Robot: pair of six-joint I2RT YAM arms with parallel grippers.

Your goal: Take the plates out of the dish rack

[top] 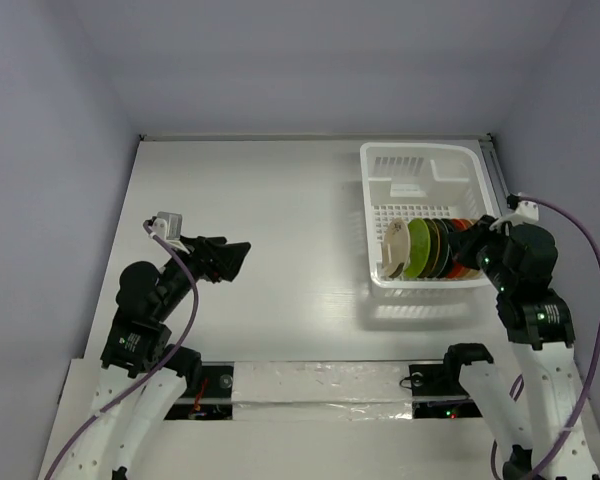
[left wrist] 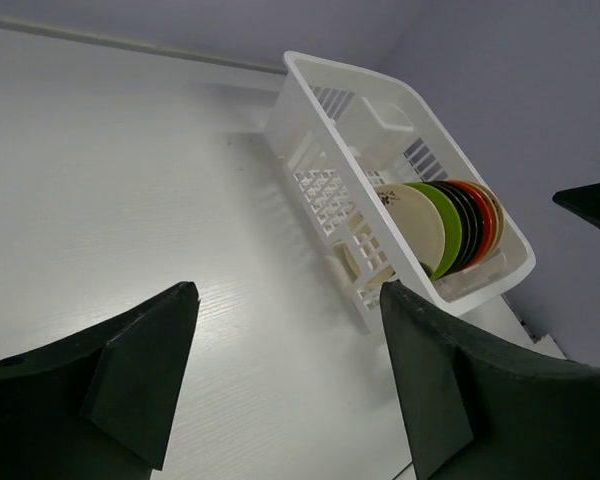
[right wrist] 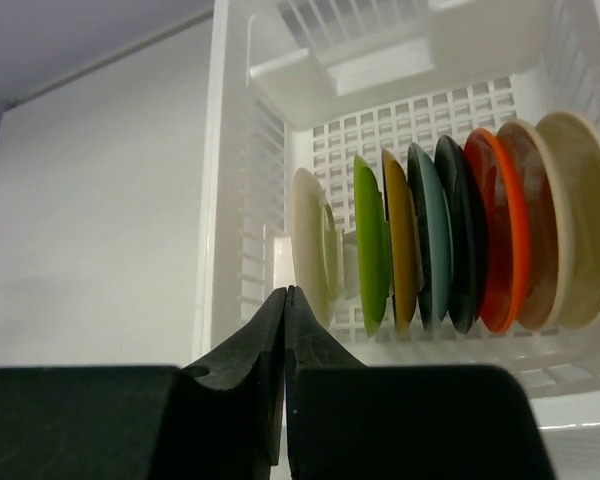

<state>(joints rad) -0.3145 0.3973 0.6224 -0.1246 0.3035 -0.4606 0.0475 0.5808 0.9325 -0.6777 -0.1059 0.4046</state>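
The white dish rack stands at the back right of the table. Several plates stand on edge in a row at its near end: a beige one, a lime green one, then darker and orange-red ones. In the right wrist view the row runs from the beige plate past lime green, mustard, teal, dark and orange-red to brownish and beige ones. My right gripper is shut and empty, above the rack's right side; it also shows in the top view. My left gripper is open and empty, far left of the rack.
In the left wrist view my left gripper hovers above bare white table, with the rack and its plates farther off to the right. Grey walls close in the table on three sides. A taped strip runs along the near edge.
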